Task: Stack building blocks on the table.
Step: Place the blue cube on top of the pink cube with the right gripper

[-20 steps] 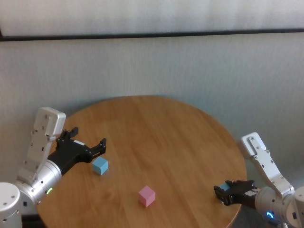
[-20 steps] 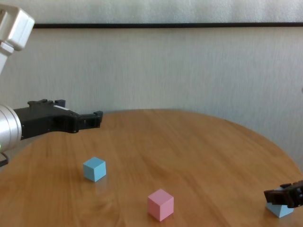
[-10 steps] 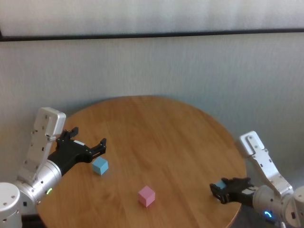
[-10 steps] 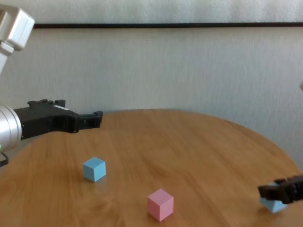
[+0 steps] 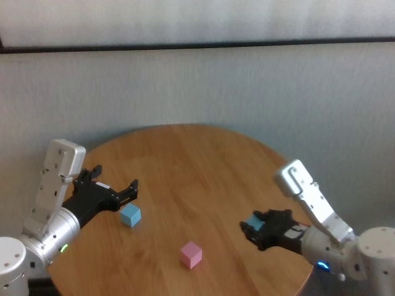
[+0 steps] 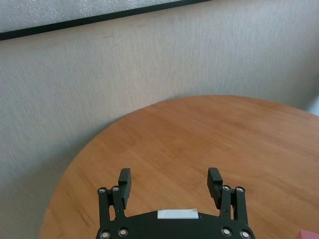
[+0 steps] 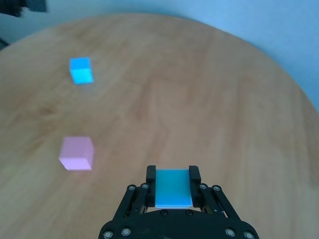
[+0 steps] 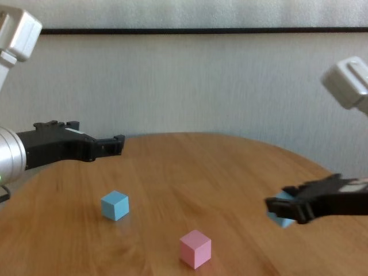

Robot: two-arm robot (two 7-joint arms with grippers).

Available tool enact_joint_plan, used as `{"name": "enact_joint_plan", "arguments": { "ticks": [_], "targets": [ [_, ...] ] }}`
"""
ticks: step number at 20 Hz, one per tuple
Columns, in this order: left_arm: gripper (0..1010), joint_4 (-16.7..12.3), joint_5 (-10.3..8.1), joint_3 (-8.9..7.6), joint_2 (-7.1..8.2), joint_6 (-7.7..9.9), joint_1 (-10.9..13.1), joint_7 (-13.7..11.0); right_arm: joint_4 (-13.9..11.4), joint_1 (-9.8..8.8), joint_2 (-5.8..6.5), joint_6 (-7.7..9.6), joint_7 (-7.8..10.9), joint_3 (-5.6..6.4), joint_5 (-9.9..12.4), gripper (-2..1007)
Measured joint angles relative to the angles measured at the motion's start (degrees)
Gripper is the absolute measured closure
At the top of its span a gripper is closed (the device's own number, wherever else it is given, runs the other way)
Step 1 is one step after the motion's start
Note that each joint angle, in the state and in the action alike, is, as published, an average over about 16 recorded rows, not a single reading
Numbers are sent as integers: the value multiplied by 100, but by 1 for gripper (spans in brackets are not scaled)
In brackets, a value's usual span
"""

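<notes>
Our right gripper (image 5: 254, 229), fingers clamped on a blue block (image 7: 173, 187), should settle squarely above the pink block (image 5: 191, 254) at eight o'clock; left gripper (image 5: 117, 192) waits, fingers spread.

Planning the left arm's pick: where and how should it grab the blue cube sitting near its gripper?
Probably take the free blue cube by two opposite side faces, coming down from above. It sits flat on the table, apart from the pink cube, so all sides look clear. The left gripper hovers open just behind it; the right gripper is shut on the other blue cube.
</notes>
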Motion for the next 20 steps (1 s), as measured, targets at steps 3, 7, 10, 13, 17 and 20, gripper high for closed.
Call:
{"name": "enact_joint_plan", "arguments": {
  "ticks": [3,7,10,13,17,20],
  "targets": [
    [10,0,0,0,0,0,0,0,108,163,-104,-116,161,-153,-118,637],
    [10,0,0,0,0,0,0,0,223,345,-264,-161,341,-313,-225,637],
    [10,0,0,0,0,0,0,0,264,439,-371,-131,453,-393,-270,637],
    [10,0,0,0,0,0,0,0,263,499,-455,-66,557,-449,-296,637],
    [10,0,0,0,0,0,0,0,222,542,-527,43,679,-511,-330,637],
    [10,0,0,0,0,0,0,0,176,558,-559,133,759,-564,-373,637]
  ]
}}
